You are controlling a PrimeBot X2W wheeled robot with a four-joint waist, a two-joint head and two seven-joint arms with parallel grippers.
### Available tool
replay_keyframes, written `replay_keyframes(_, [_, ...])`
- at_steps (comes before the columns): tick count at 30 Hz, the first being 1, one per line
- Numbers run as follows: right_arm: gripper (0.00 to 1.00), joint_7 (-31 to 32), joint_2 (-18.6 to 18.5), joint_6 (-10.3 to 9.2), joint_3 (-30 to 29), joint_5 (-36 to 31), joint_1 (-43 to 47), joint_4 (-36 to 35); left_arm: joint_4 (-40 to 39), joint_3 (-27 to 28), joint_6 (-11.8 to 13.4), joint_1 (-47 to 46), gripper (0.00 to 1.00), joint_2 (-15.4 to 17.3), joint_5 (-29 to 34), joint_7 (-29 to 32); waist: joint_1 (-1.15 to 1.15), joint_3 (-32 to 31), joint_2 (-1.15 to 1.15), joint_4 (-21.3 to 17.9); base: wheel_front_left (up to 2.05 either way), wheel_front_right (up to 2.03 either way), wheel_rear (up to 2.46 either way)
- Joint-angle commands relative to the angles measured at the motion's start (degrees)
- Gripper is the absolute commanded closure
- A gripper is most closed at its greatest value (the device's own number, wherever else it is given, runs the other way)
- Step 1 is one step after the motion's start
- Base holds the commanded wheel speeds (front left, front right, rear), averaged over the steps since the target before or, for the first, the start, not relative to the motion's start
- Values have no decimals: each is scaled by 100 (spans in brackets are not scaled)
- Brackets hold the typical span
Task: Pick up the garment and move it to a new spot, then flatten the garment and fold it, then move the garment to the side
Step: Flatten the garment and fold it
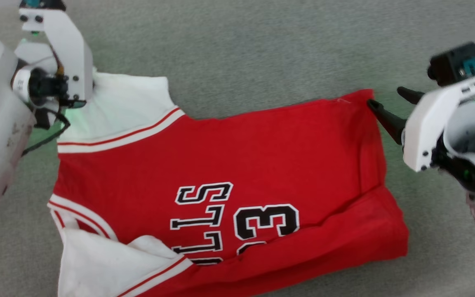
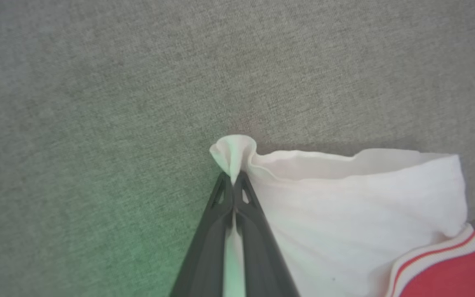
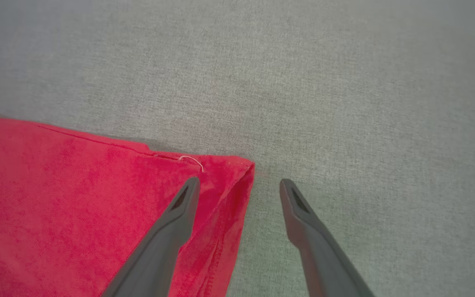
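The left tool (image 2: 232, 178) is pressed shut on the outer corner of a white sleeve (image 2: 344, 214). A small pinch of white cloth pokes out past its dark tips, and more shows in the thin slit between the two fingers lower down. In the head view the sleeve runs out from under the left arm's pale wrist mount, which hides the fingers themselves.

The right tool (image 3: 241, 183) stands wide open and holds nothing. In its wrist view one finger (image 3: 179, 210) lies over the red hem corner (image 3: 229, 171) and the other over bare grey woven surface (image 3: 344, 103), so the corner's edge sits between them. Whether the first finger touches the cloth I cannot tell. A short loose white thread (image 3: 192, 160) curls at the hem just beyond that fingertip.

The garment (image 1: 221, 156), a red jersey, lies spread on the surface between the two arms, with its neck end toward the left arm and its hem toward the right. Black, white-outlined lettering and a large "3" read sideways in the head view. A second white sleeve (image 1: 97, 260) with red-and-white stripe trim lies at the lower left, covering part of the letters. Along the near edge the red cloth is doubled over in a long band (image 1: 344, 243). A faint green glow tints the surface near both wrists.
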Motion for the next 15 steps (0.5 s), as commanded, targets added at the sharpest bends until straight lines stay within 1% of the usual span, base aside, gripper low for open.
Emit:
replay_keyframes(1, [0,174,-27,2,89,8,-182,191,49,-52,-50,53,100,-115,13,-19,0,129,0,148,0,0,0])
replay_keyframes(8, [0,1022,83,2,299,225,-896,1352,283,-73,-184,-123,100,-337,57,-131,0,301,0,352,0,0,0])
replay_keyframes(14, [0,1553,188,2,557,349,-1072,2025,532,-93,-306,-152,100,-465,45,-202,0,340,0,440,0,0,0])
replay_keyframes(15, [51,1652,187,2,606,375,-1091,2101,572,-89,-310,-157,100,-485,33,-209,0,339,0,450,0,0,0])
